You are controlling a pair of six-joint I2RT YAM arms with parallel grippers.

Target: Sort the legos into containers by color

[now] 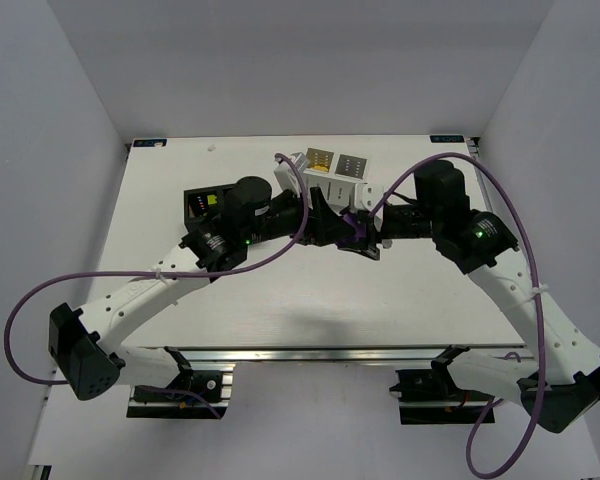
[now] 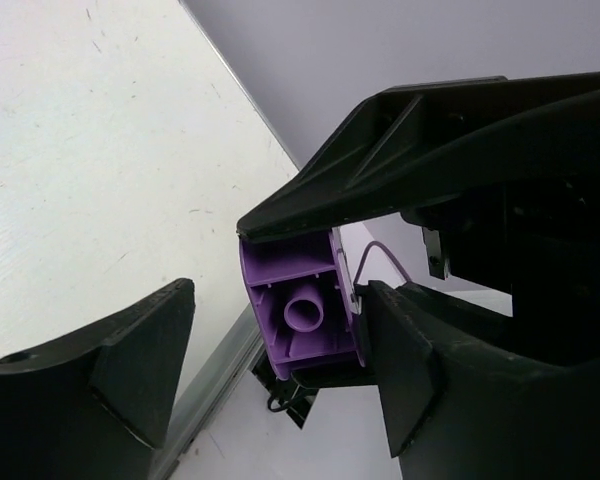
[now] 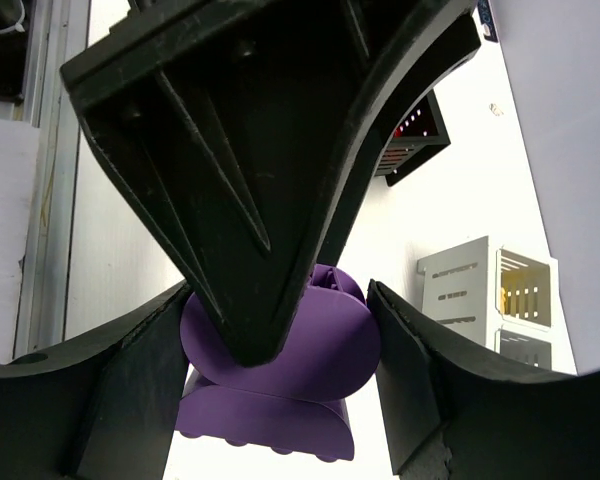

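Both grippers meet above the table's middle around a purple lego (image 1: 355,226). My right gripper (image 3: 278,300) is shut on it, with a finger pressed to each side of the purple lego (image 3: 320,350), which has a rounded part on a studded brick. My left gripper (image 2: 278,300) is open around the same lego (image 2: 300,310). Its right finger (image 2: 410,370) touches the brick and its left finger stands apart. The black container (image 1: 205,205) holds red and lime pieces. The white container (image 1: 335,170) shows yellow in one cell.
The white container (image 3: 480,290) and black container (image 3: 417,140) both stand beyond the grippers in the right wrist view. Purple cables loop from both arms. The table's near edge has an aluminium rail (image 1: 310,352).
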